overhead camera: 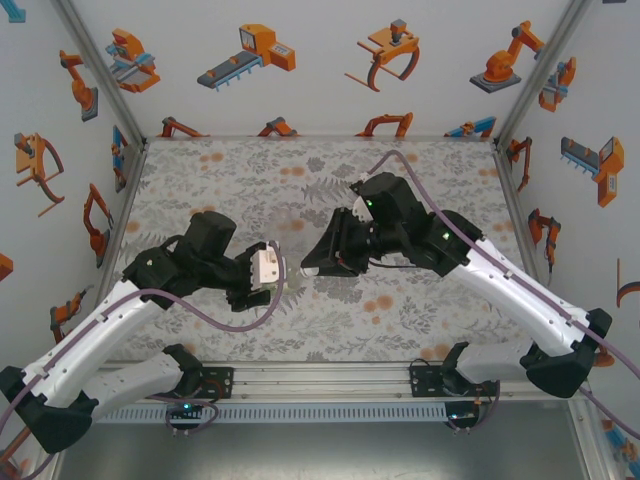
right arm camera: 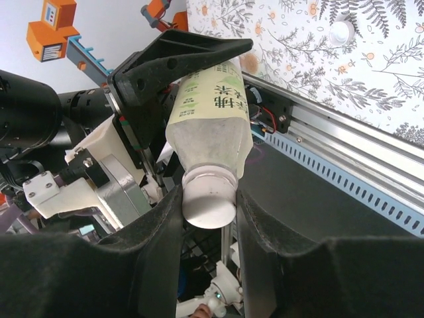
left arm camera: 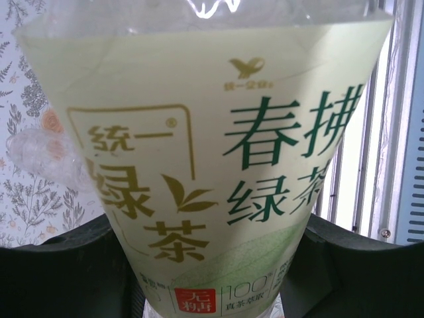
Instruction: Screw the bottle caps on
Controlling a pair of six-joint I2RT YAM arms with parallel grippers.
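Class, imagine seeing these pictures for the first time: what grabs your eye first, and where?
The bottle with its pale green label stands out, held level by the left gripper. The right gripper pinches the white cap on its neck. A second white cap lies on the floral mat.

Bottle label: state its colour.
Pale yellow-green label, dark green and gold lettering; left wrist view.

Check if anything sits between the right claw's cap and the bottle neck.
Nothing visible does. The white cap, pinched in the right claw, already sits on the neck of the labelled bottle, which the left claw grips.
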